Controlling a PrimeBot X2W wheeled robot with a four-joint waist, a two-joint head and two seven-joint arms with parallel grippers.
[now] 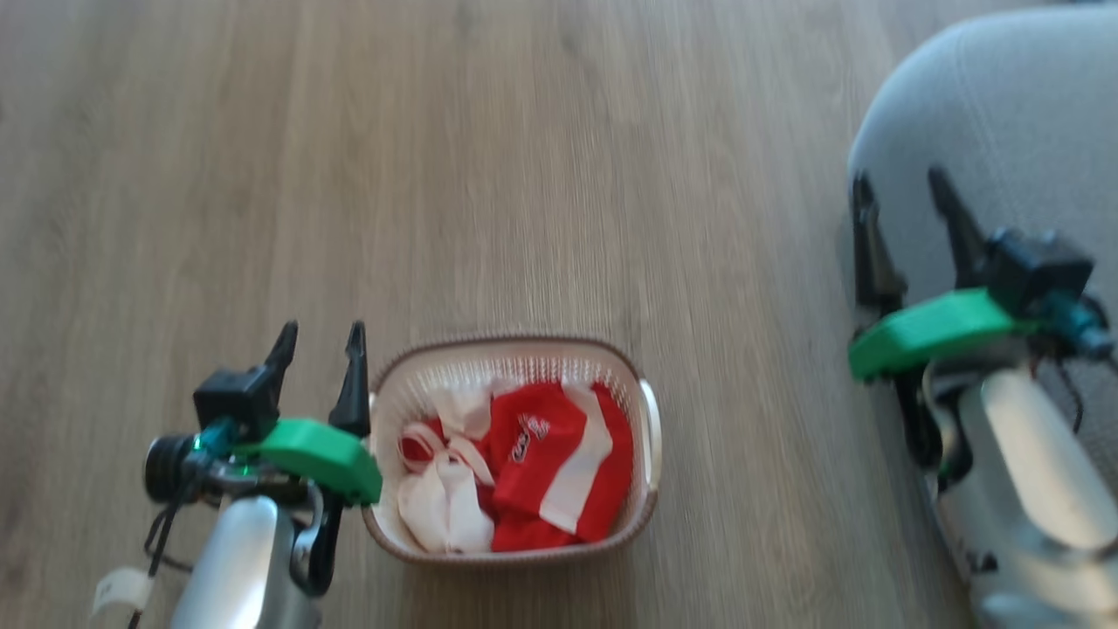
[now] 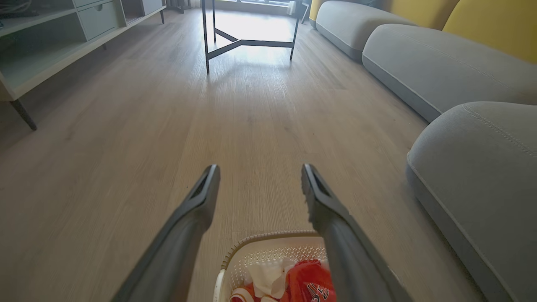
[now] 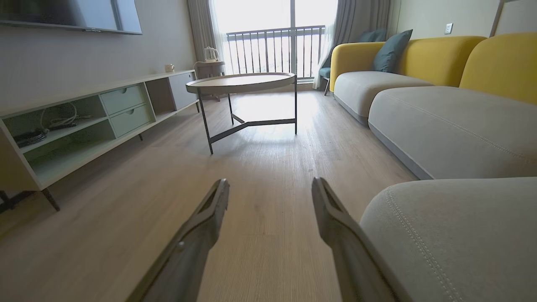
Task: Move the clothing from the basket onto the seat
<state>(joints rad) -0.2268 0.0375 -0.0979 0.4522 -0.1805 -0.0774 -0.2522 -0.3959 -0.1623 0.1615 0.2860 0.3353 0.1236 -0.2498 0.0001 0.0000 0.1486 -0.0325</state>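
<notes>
Lying heaped inside the basket (image 1: 515, 348), the clothing (image 1: 533, 459) sits on the wooden floor (image 1: 524, 157) just to the right of the left gripper (image 1: 322, 330), whose right finger stands close beside the basket's left rim. That gripper is spread wide and empty, its fingers pointing toward the far floor, so the heap lies to its right and a little nearer than the fingertips. The basket's long axis runs left to right. The right gripper (image 1: 900, 179), also spread and empty, hovers at the left edge of the seat (image 1: 1013, 96), well apart from the basket. The left arm looks the nearer one for reaching in, and the seat lies off to the right.
</notes>
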